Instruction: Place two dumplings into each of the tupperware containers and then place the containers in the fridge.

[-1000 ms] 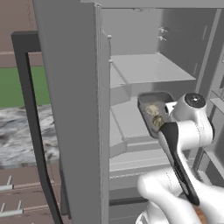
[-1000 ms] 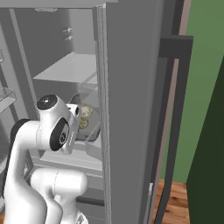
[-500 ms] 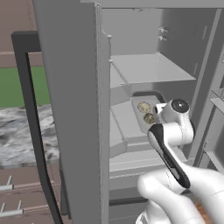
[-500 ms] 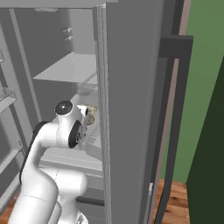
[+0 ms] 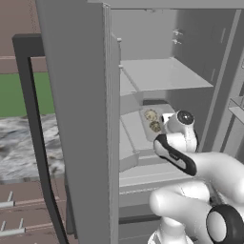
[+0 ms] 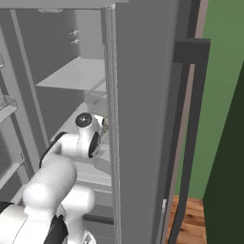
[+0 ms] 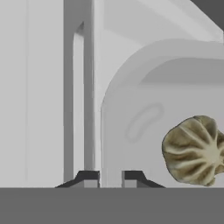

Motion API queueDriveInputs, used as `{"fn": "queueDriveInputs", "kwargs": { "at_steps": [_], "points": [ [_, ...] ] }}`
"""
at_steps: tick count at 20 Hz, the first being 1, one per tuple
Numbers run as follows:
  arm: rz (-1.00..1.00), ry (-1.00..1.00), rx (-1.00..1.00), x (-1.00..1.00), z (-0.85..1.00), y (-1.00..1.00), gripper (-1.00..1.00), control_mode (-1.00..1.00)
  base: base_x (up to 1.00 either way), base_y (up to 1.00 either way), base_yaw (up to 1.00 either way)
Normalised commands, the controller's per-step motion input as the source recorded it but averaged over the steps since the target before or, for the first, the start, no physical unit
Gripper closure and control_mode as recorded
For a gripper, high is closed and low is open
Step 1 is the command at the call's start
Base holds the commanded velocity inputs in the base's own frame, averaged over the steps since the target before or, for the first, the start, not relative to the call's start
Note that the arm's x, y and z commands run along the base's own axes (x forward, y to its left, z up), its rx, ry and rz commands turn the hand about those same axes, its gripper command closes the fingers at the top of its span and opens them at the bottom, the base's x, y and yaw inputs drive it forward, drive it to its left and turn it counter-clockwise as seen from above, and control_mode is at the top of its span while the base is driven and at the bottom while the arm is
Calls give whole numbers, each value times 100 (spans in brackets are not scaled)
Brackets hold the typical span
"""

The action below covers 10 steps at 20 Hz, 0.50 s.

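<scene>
The fridge (image 5: pixel 162 74) stands open, with my arm reaching in over its middle shelf. A translucent tupperware container (image 5: pixel 145 125) sits low over that shelf with two golden-brown dumplings (image 5: pixel 152 120) inside. My hand is right beside it on the right. In the hand view my gripper (image 7: pixel 110 177) is shut on the container's (image 7: pixel 144 83) rim, the wall running up between the two fingertips, and one pleated dumpling (image 7: pixel 194 151) lies inside at the right. From the right base view, a bit of dumpling (image 6: pixel 104 125) peeks out beside my wrist in the fridge (image 6: pixel 71 74).
The fridge's open door (image 5: pixel 81 105) stands edge-on close to the left of my arm, and shows as a wide grey panel (image 6: pixel 143 105) in the right base view. Door racks (image 5: pixel 237 107) jut in at the right. A marbled counter (image 5: pixel 24 143) lies left.
My arm has pushed deeper into the fridge, carrying the container with the dumplings further back and down toward the middle shelf. The gripper stays shut.
</scene>
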Motion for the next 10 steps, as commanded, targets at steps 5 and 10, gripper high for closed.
{"fn": "queueDriveInputs", "kwargs": {
  "at_steps": [5, 10],
  "points": [
    [3, 0, 0, 76, -32, 0, 100, -100, 0, 0, 0],
    [0, 0, 0, 68, -34, 0, 100, -100, 0, 0, 0]
  ]
}}
